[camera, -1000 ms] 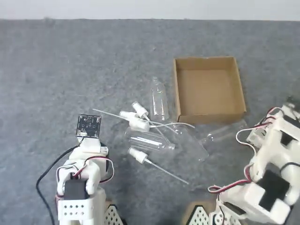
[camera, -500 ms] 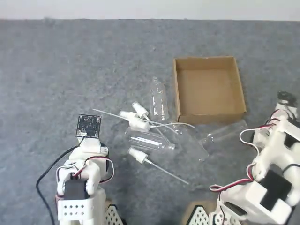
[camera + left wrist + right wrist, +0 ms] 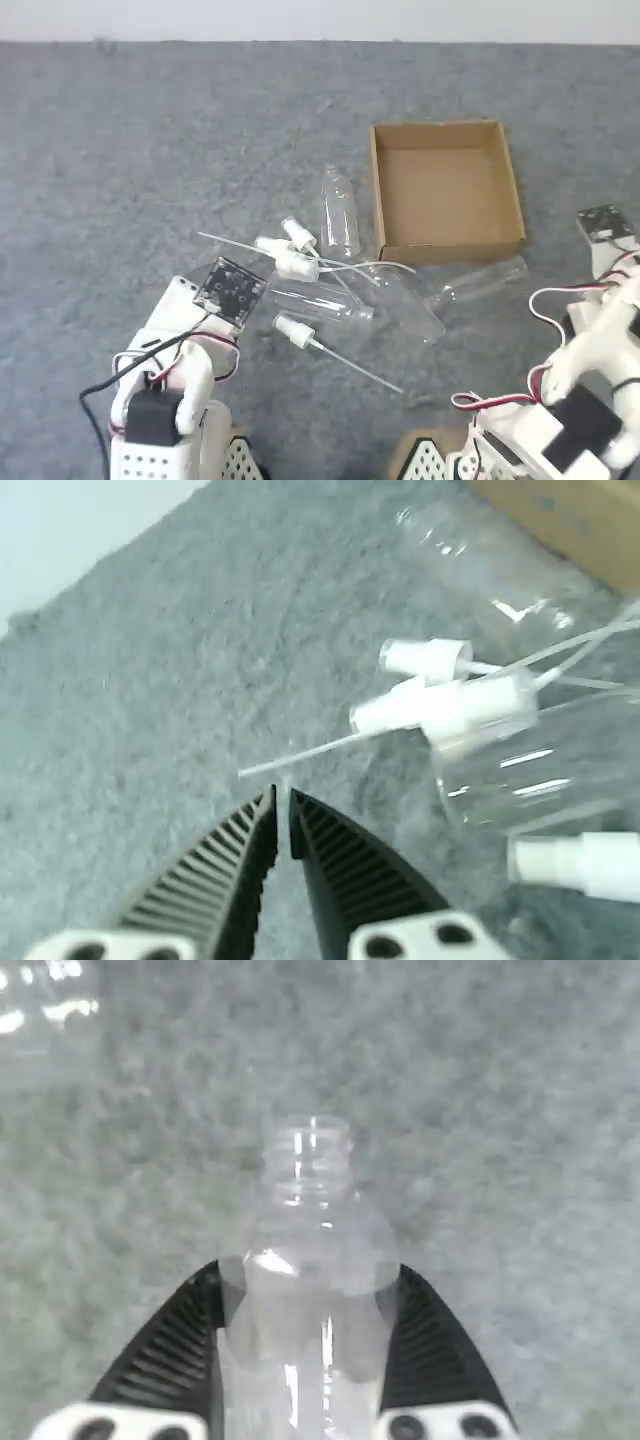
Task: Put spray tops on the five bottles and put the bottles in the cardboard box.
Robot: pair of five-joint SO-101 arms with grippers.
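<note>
Grey carpeted table (image 3: 120, 150), left fingers (image 3: 240, 850) nearly pressed together near spray tops (image 3: 450, 715), right fingers (image 3: 170, 1350) spread around bottle (image 3: 310, 1260), seemingly touching

No readable text, number or sign is showing anywhere. The cardboard box (image 3: 447, 245) is showing plain brown walls. The clear bottles (image 3: 338, 212) are carrying no labels, and the white spray tops (image 3: 290, 262) are bare. The small circuit boards (image 3: 230, 290) on the arms' wrists are showing only tiny marks, too small to read.
</note>
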